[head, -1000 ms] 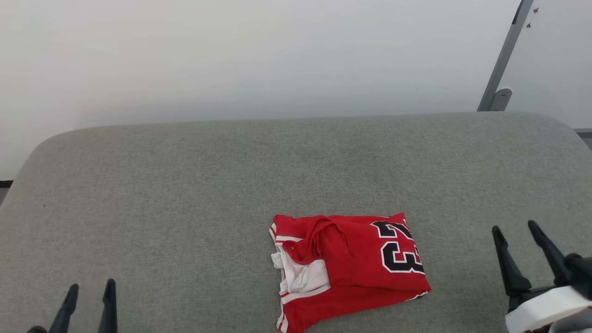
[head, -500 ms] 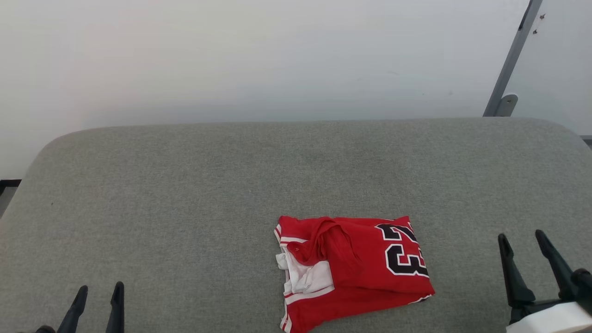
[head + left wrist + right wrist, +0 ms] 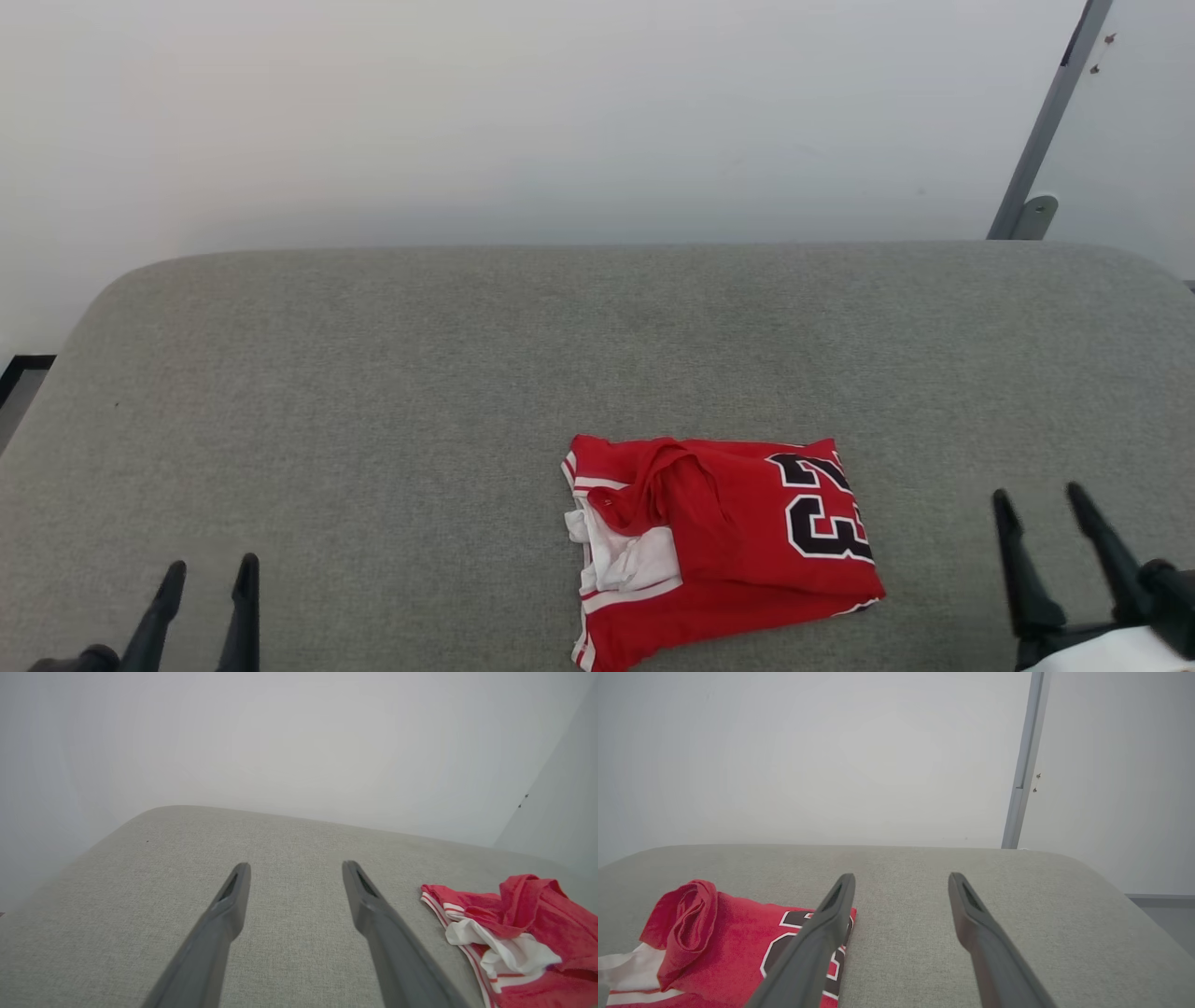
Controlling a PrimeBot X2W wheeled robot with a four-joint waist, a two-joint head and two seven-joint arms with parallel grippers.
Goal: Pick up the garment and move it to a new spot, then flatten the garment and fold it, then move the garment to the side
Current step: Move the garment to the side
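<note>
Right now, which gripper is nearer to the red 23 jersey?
Right. The right gripper sits open just beyond the red jersey's numbered edge, not touching; the left gripper, also open, is much farther off on its white-sleeve side.

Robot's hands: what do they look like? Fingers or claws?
Like skinny claws. The left gripper and the right gripper each have two long, dark grey fingers narrowing to thin tips, with a small slot near each tip. A white casing sits behind the right one.

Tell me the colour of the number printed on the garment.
Black with white edging, on the red garment; the head view shows it best.
</note>
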